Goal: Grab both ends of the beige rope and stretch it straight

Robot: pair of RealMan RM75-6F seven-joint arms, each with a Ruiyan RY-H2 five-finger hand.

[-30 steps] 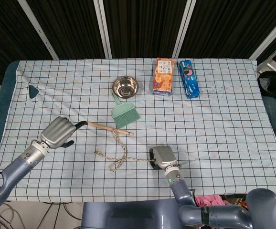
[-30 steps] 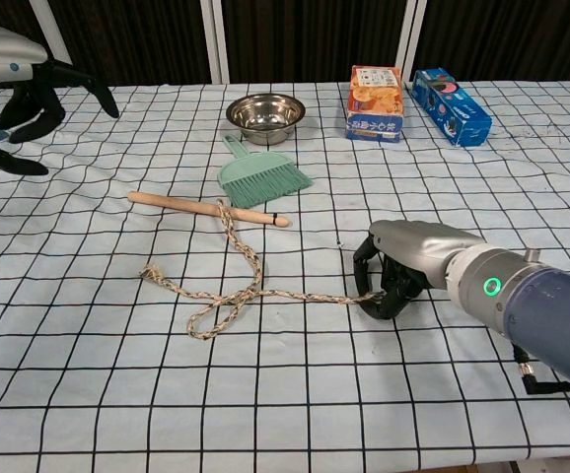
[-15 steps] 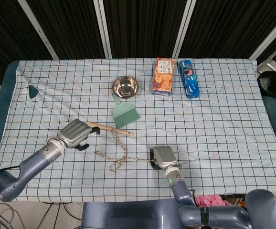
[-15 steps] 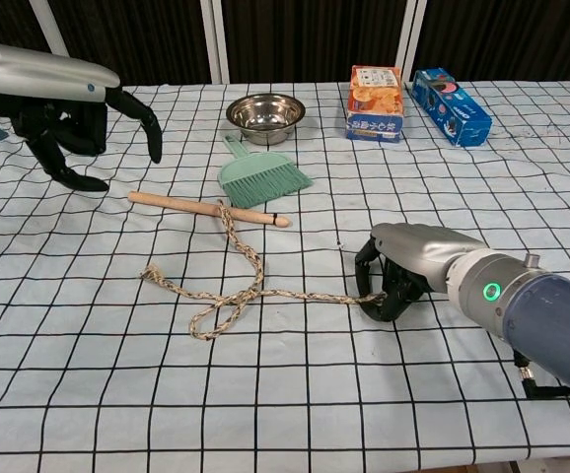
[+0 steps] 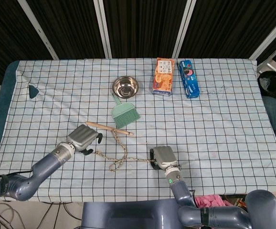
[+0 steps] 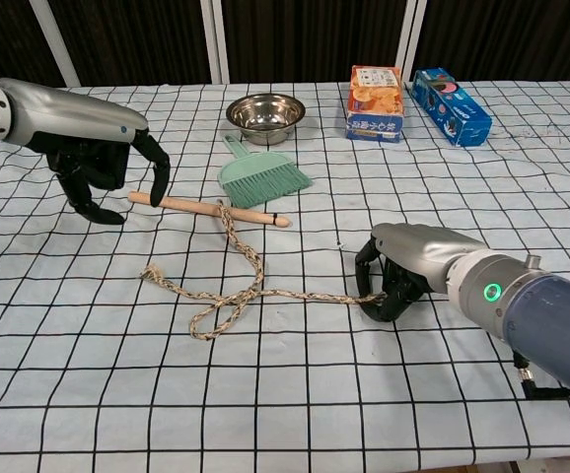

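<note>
The beige rope (image 6: 228, 301) lies slack on the checked cloth in a loose loop. One strand runs up over a wooden stick (image 6: 206, 209). Its frayed left end (image 6: 151, 272) lies free on the cloth. Its right end runs into the curled fingers of my right hand (image 6: 408, 266), which grips it against the table. My left hand (image 6: 98, 163) hovers above and behind the left end, fingers spread and hanging down, holding nothing. In the head view the rope (image 5: 121, 152) runs slack from its free end near my left hand (image 5: 83, 137) to my right hand (image 5: 162, 156).
A green brush (image 6: 262, 175) lies just behind the stick, with a steel bowl (image 6: 265, 116) further back. An orange box (image 6: 376, 101) and a blue box (image 6: 451, 106) stand at the back right. A small dark patch (image 5: 33, 90) sits at the far left.
My left hand has swung in from the far left and come lower, toward the stick and the rope's left end. My right hand and the rope have stayed put.
</note>
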